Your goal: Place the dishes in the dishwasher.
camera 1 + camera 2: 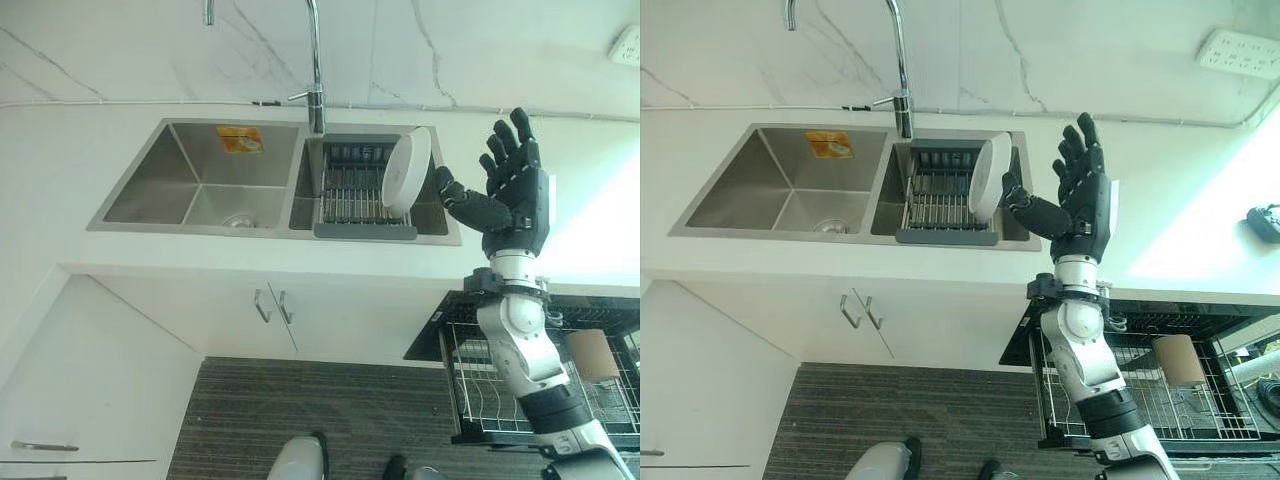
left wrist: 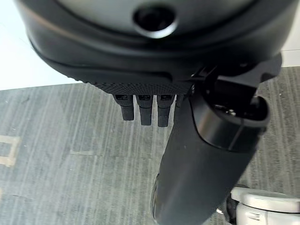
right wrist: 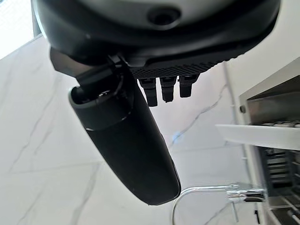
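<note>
**Reporter:** What is happening at the sink (image 1: 150,180)?

**Photographer:** The right robot hand (image 1: 512,190) is raised over the counter (image 1: 560,250), fingers spread and straight, thumb reaching out toward a white plate (image 1: 406,172). The plate stands on edge in the dark drying rack (image 1: 352,195) that sits in the sink's right basin, under the tap (image 1: 315,70). The thumb is just beside the plate's right rim; whether it touches I cannot tell.

**Reporter:** Why is the plate upright?

**Photographer:** The rack's slots hold it on its rim, leaning a little to the right, which leaves that edge free to be taken. The open hand looks set to close round it, though nothing is held yet.

**Reporter:** And the dishwasher?

**Photographer:** It is below the counter on the right, its wire basket (image 1: 1200,400) pulled out toward the near side, probably so dishes can be lowered straight in. A brown cup-like thing (image 1: 1181,360) is already in the basket.

**Reporter:** The other arm?

**Photographer:** The left robot hand (image 2: 145,108) hangs over the grey floor (image 2: 56,154), fingers relaxed and straight, holding nothing.

**Reporter:** So how far along is the job?

**Photographer:** My guess is early: the plate is still in the sink, well apart from the basket.
</note>
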